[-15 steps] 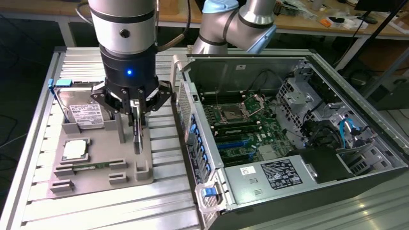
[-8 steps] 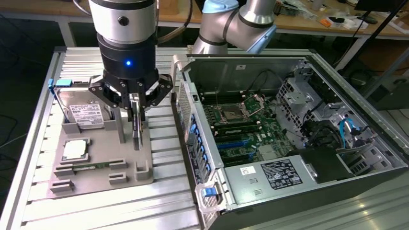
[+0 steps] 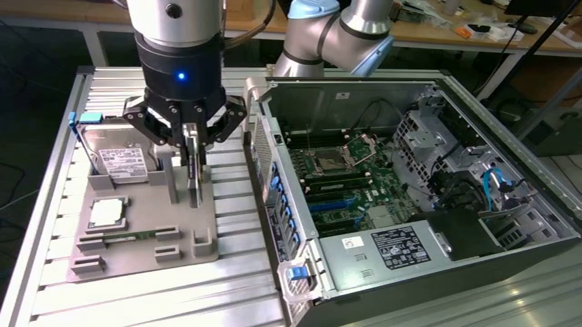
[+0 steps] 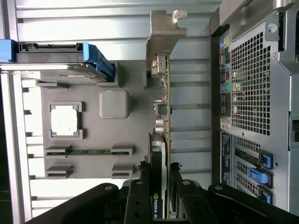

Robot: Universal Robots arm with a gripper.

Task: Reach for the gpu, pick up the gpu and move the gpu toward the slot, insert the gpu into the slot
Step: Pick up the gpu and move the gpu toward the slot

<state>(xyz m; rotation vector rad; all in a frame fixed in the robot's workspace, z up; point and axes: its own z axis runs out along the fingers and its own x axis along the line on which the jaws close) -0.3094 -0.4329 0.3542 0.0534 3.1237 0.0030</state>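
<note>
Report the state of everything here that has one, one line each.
gripper, shut on the gpu's upper edge
gpu, held above the grey tray
slot, empty, no card in it
computer case, side open, board exposed
hard drive, resting in its tray cradle, label facing sideways
processor, lying flat in its tray recess
memory stick, lying in its tray groove

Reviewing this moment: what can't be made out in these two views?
- gpu: near end cut off by the picture edge, wrist view.
- slot: opening too small to inspect, exterior view.
- hard drive label: print too small, exterior view.
</note>
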